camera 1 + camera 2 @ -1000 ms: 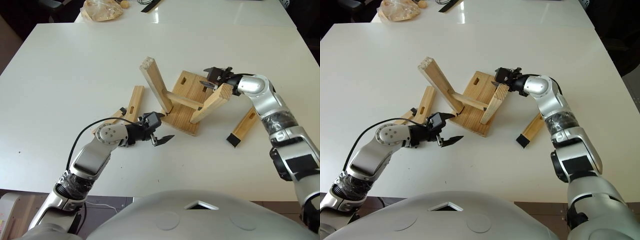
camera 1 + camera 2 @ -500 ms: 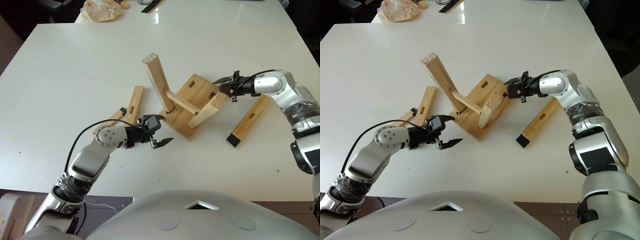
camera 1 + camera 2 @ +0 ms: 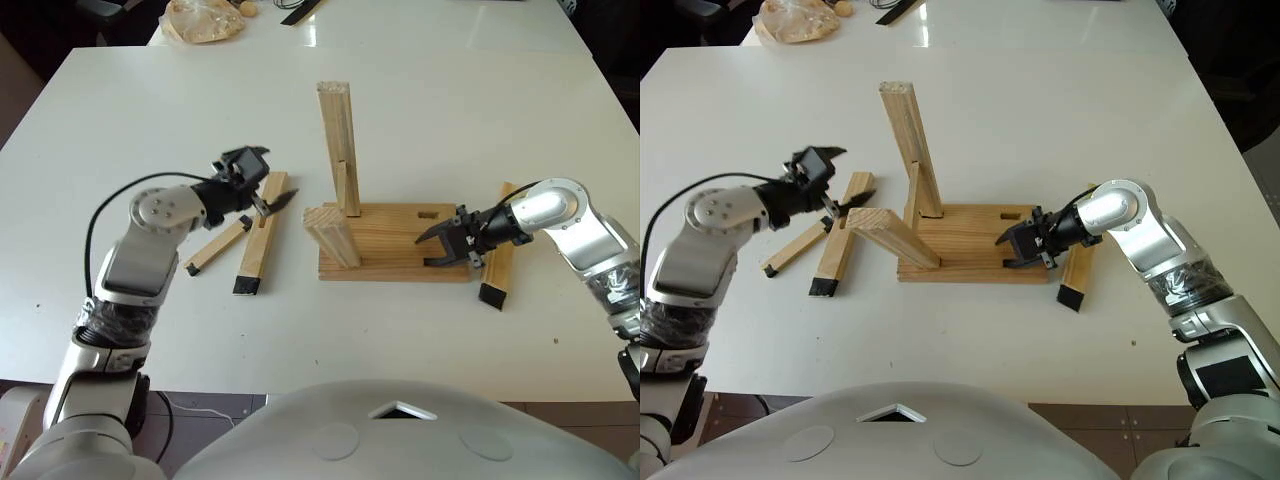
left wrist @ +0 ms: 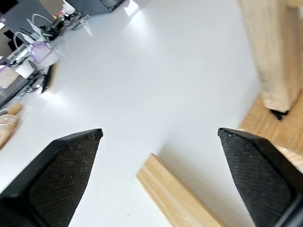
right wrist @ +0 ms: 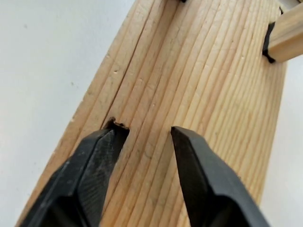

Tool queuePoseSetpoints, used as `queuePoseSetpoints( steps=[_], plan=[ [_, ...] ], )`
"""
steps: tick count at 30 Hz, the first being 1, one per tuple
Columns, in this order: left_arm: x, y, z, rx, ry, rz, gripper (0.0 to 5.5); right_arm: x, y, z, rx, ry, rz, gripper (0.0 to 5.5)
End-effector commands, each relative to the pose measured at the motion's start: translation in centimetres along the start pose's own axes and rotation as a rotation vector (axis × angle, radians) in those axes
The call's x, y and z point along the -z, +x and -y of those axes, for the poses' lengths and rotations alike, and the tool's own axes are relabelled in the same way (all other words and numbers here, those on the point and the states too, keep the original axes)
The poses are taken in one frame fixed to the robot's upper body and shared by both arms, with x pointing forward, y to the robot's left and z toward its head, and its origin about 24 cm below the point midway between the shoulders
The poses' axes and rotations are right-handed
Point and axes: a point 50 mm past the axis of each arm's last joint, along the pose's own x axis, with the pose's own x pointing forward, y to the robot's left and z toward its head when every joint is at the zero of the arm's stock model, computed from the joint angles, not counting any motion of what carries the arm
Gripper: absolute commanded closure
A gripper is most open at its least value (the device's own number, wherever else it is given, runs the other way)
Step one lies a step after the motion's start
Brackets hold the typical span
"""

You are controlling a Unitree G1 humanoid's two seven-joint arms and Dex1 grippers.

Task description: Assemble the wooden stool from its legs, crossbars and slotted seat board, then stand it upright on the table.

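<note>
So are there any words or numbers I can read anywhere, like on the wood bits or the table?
None: no word, number or sign can be read.
The flat slotted wooden seat board, the tall upright wooden leg and the loose wooden pieces are bare wood.
The white table is plain.
The crumpled bag at the far edge is too small to tell.

Seat board (image 3: 400,258): pale striped wood, flat on table, open slot (image 3: 428,213) near right end.
Upright leg (image 3: 336,130): planted in board, near vertical.
Leaning leg (image 3: 333,238): at board's left end, tipped steeply toward camera.
Crossbar (image 3: 348,188): short, between those two.
Left loose leg (image 3: 260,235): slotted, black-capped, flat on table left of board.
Thin piece (image 3: 215,247): just beside it, black-tipped.
Right loose leg (image 3: 497,262): black-capped, flat, just beside board's right edge.
</note>
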Motion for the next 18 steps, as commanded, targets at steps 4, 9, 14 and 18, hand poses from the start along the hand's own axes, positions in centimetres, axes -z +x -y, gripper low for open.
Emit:
queuePoseSetpoints(
  steps=[4, 9, 14, 18],
  plan=[
    [0.1, -0.6, 1.1, 0.018, -0.021, 0.020, 0.97, -1.1, -0.5, 2.1, 0.223, 0.164, 0.126, 3.33],
    [1.0, -3.0, 0.6, 0.032, 0.002, -0.045, 0.97, -2.3, -2.7, 1.9, 0.222, 0.224, 0.214, 3.33],
    [0.4, -5.2, 0.9, 0.097, -0.028, -0.042, 0.97, -1.8, -3.3, 4.0, 0.374, 0.204, 0.179, 3.33],
    [-0.3, -6.9, 5.3, 0.401, -0.080, 0.009, 0.97, 0.7, -2.7, 6.9, 0.600, 0.152, 0.034, 3.33]
  ],
)
